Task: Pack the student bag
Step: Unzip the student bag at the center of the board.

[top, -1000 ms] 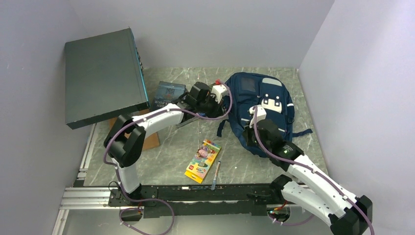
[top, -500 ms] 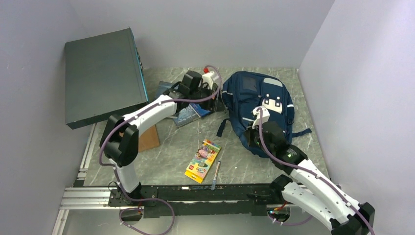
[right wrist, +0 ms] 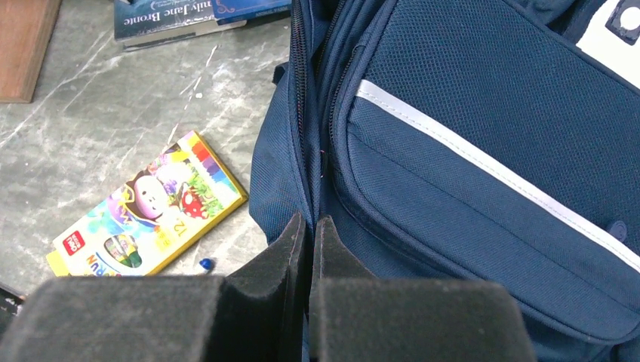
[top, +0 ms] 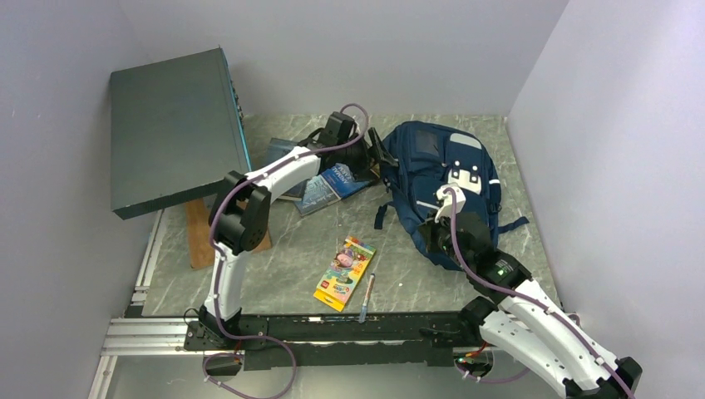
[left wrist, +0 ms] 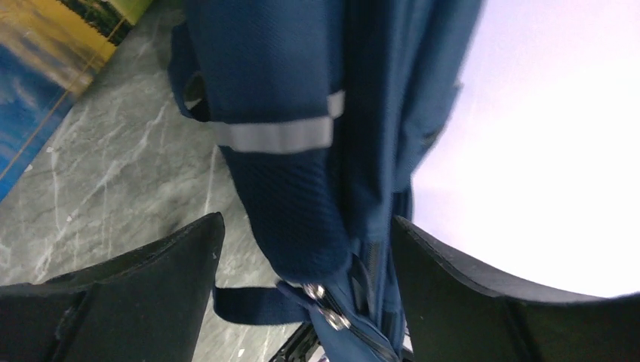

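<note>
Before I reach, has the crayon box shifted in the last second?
No. The crayon box lies where it did, just left of the pen, same gap to the front rail.

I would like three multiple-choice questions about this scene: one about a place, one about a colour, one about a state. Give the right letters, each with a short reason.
1. Where does the crayon box lie?
A. on the table, beside the pen
B. inside the backpack
C. in the left gripper

2. What colour are the stripes on the backpack?
A. red
B. pale grey-white
C. yellow

3. In what state is the left gripper?
A. shut on the pen
B. shut on the crayon box
C. open

Answers:
1 A: the top view shows the box flat on the table next to the pen.
2 B: both wrist views show a pale band across the navy fabric.
3 C: its own wrist view shows the jaws standing wide apart.
</note>
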Motion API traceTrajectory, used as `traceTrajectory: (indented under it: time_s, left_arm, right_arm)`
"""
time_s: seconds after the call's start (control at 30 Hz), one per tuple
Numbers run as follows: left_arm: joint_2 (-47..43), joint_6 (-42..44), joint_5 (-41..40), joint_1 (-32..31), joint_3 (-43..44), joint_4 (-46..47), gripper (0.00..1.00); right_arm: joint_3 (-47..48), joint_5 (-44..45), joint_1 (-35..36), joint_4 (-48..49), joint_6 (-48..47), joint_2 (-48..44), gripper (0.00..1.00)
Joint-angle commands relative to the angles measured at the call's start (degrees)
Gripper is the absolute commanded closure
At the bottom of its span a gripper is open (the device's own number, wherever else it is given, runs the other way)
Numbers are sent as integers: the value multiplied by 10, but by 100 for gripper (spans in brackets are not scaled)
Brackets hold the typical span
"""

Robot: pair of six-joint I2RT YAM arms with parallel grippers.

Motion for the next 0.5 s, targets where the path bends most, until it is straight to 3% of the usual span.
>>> traceTrajectory:
  time_s: [0.0, 0.17, 0.33, 0.47]
  left_arm:
    - [29, -51, 15, -3, 26, 23, 18]
    - [30, -49, 54, -3, 20, 49, 65]
    - [-23, -23, 96, -3, -12, 76, 80]
    - [-58, -40, 155, -3, -65, 132, 97]
  right_arm:
    - [32, 27, -1, 30, 17, -13, 100]
    - [36, 33, -1, 8, 47, -8, 100]
    - [110, 32, -1, -120, 127, 51, 98]
    - [160, 5, -1, -193, 187, 80, 75]
